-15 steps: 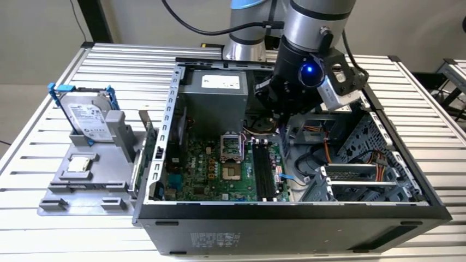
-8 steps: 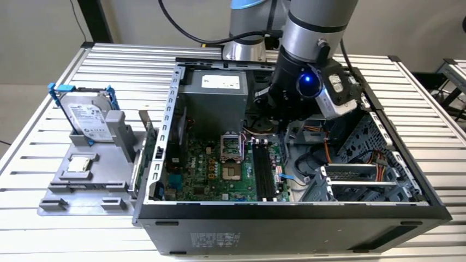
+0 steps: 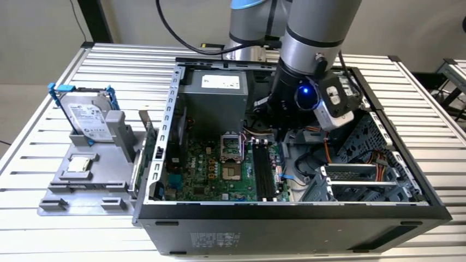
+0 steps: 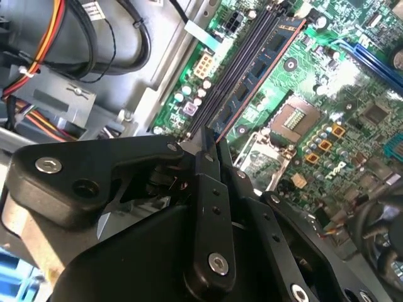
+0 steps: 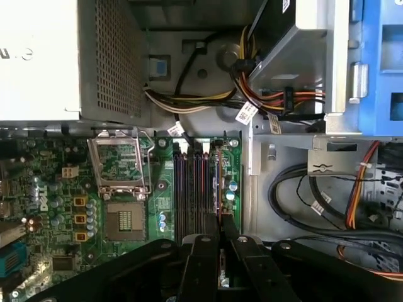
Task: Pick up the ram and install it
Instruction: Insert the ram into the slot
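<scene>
Pincer (image 5: 220,242) clenched on the ram (image 4: 255,72); its long axis runs along the memory slots (image 5: 189,189).

My arm (image 3: 309,38) is a thick silver-grey tube with a light blue band at the upper joint, and behind it stands a 2nd silver segment (image 3: 248,27). A black cable (image 3: 182,38) loops beside it. Lower down my wrist turns black, with a glowing blue light (image 3: 306,95) and a white-and-grey camera unit (image 3: 336,101) strapped alongside. My gripper (image 4: 208,151) is matte black: broad, rounded linkage plates and narrow finger bars, studded with silver screws (image 4: 218,264) and round pivot pins.
</scene>
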`<action>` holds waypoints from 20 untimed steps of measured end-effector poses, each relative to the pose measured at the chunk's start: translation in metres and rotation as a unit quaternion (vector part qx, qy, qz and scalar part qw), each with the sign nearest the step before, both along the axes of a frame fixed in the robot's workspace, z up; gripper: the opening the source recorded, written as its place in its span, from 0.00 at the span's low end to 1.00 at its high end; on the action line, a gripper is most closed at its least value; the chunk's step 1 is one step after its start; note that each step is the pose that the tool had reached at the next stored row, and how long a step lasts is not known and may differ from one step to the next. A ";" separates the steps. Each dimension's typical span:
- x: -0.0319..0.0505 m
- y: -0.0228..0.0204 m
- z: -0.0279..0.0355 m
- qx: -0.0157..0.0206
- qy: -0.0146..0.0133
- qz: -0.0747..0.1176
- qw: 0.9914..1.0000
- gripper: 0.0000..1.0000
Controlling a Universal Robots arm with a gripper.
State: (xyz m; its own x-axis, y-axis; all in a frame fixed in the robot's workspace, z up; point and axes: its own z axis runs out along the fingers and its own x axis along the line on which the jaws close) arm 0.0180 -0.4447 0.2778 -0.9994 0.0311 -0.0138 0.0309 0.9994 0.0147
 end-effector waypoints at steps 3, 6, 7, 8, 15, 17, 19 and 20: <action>-0.0002 -0.0007 -0.0056 0.000 0.000 0.000 1.000 0.00; -0.0006 -0.0027 -0.0107 -0.001 0.000 0.000 1.000 0.00; -0.0007 -0.0035 -0.0125 -0.001 0.000 0.000 1.000 0.00; -0.0007 -0.0042 -0.0143 -0.001 0.000 0.000 1.000 0.00; -0.0008 -0.0086 -0.0270 -0.001 0.000 -0.002 1.000 0.00; -0.0008 -0.0086 -0.0298 -0.001 0.000 -0.003 1.000 0.00; -0.0008 -0.0086 -0.0313 -0.001 0.000 -0.004 1.000 0.00; -0.0008 -0.0086 -0.0313 -0.001 0.000 -0.005 1.000 0.00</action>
